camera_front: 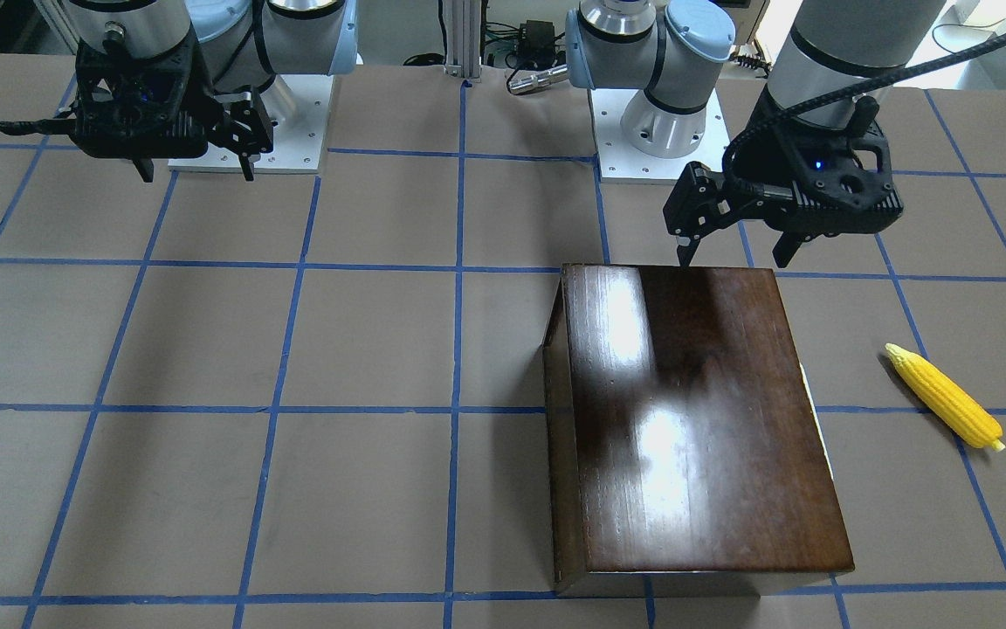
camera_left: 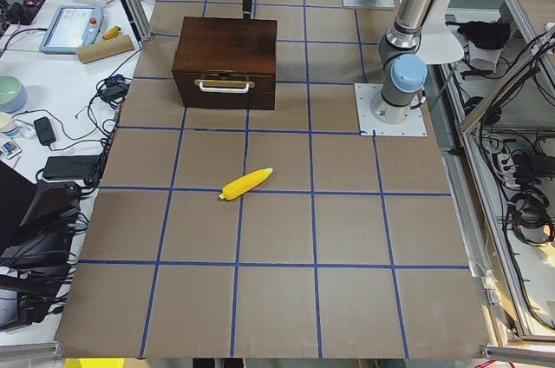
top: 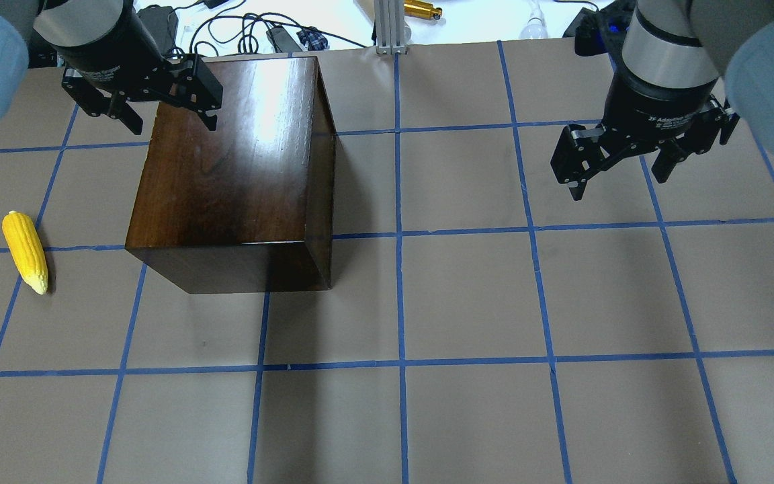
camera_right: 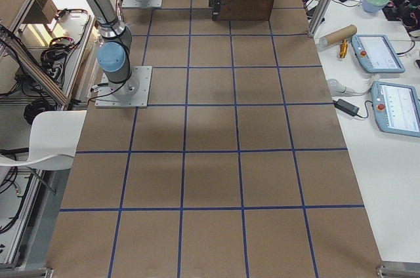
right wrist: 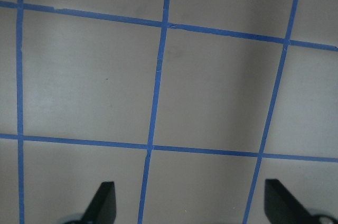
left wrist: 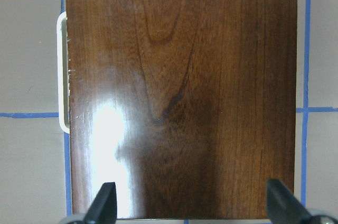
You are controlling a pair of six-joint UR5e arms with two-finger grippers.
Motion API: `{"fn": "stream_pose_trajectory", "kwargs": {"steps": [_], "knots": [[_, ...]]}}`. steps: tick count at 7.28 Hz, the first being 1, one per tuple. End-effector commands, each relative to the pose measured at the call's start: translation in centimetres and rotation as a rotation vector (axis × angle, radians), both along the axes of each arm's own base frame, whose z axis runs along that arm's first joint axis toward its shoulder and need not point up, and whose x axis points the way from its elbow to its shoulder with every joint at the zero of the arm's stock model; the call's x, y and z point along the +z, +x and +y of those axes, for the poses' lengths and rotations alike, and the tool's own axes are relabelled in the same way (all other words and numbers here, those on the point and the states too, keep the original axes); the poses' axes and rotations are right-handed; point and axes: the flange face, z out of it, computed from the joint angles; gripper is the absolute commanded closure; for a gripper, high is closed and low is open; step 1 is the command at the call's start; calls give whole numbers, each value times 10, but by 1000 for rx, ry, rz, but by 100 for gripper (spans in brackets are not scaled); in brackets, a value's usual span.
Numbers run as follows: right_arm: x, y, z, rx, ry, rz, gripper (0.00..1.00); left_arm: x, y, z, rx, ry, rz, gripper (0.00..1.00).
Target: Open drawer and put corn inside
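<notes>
The glossy dark-brown box [top: 232, 181] stands on the table's left half, on the right in the front view [camera_front: 695, 428]. Its drawer [camera_left: 225, 86] is closed; the front panel with a pale pull faces the robot's left. The pull shows at the box's edge in the left wrist view [left wrist: 62, 71]. The yellow corn [top: 24, 250] lies on the table left of the box, apart from it, right of it in the front view [camera_front: 944, 395] and in front of it in the left side view [camera_left: 246, 184]. My left gripper [top: 173, 126] hovers open and empty over the box's top. My right gripper [top: 619, 185] hangs open and empty over bare table.
The table [top: 467, 302] is brown with a grid of blue tape. An aluminium post [top: 390, 27] stands at its far edge. Cables and tablets [camera_left: 74, 28] lie on the side benches beyond the table. The arm bases [camera_front: 660, 131] sit on the robot's side.
</notes>
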Motion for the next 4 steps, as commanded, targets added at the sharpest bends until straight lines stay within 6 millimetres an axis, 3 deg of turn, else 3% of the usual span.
{"fn": "stream_pose_trajectory", "kwargs": {"steps": [1, 4], "knots": [[0, 0, 0, -1, 1, 0, 0, 0, 2, -1, 4, -2, 2, 0], [0, 0, 0, -1, 1, 0, 0, 1, 4, 2, 7, 9, 1, 0]]}}
